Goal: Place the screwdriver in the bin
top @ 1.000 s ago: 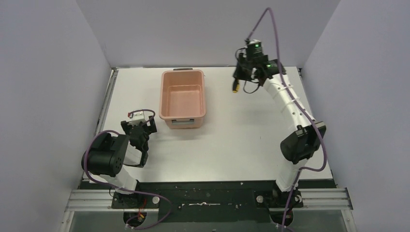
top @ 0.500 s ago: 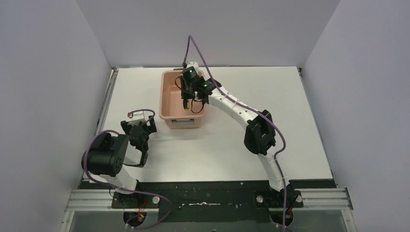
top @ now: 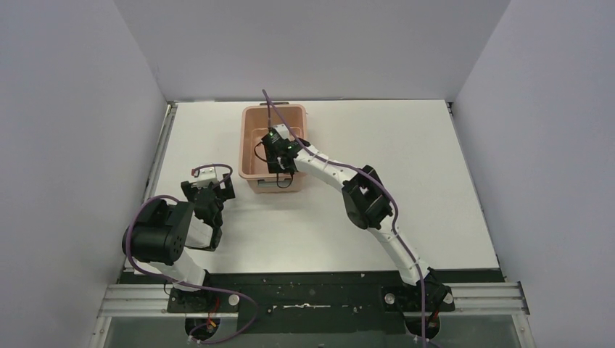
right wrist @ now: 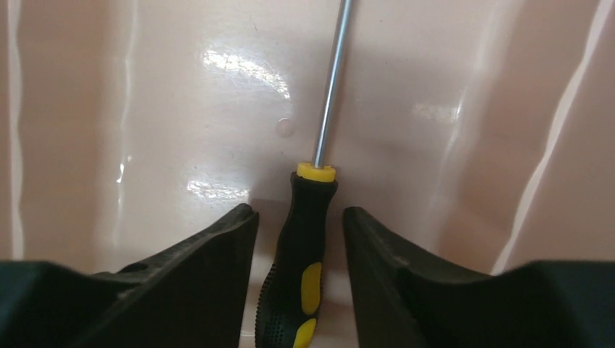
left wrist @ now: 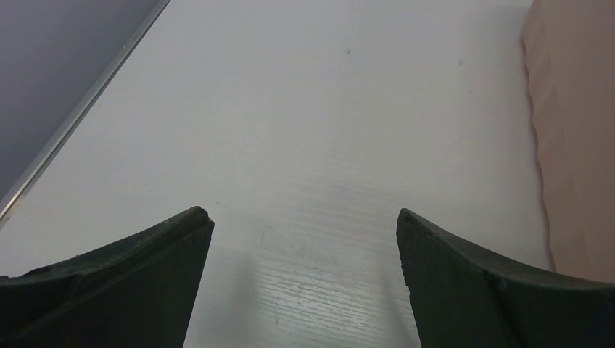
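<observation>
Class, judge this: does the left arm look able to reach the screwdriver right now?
Probably not: the screwdriver lies in the bin between the right gripper's fingers, under that arm.

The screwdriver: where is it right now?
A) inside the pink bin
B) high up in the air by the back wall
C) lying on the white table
A: the right wrist view shows the screwdriver down against the shiny pink floor of the bin, with the right gripper standing a little apart on both sides of its handle.
</observation>
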{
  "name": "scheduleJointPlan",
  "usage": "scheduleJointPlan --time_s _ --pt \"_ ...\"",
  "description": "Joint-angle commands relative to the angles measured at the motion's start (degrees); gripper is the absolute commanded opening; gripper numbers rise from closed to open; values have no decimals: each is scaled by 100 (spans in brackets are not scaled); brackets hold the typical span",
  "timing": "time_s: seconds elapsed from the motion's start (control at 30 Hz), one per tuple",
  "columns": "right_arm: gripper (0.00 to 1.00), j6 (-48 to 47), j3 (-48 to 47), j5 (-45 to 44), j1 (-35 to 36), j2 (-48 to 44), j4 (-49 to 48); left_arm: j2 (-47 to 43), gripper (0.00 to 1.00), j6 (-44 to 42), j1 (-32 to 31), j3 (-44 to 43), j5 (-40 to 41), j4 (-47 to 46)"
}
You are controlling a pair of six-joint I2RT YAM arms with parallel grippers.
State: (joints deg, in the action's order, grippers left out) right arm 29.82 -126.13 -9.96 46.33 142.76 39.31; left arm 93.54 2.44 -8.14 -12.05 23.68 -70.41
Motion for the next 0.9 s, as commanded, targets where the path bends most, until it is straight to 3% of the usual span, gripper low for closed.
scheduleJointPlan --time_s 0.0,0.23,0.37,0.67,0.87 --pt "51 77 -166 -394 17 -244 -70 -124 97 2 26 -131 -83 -122" --pt "68 -179 -595 -628 147 -796 -73 -124 97 2 24 -131 -83 -122" --pt "98 -304 -719 -602 203 -1245 -76 -117 97 2 27 -131 -83 -124" --pt "100 -722 -417 -324 270 -2601 -260 -121 97 3 31 -131 -84 -123" --pt "100 -990 825 -687 147 -4066 -694 -121 97 5 28 -131 -83 -121"
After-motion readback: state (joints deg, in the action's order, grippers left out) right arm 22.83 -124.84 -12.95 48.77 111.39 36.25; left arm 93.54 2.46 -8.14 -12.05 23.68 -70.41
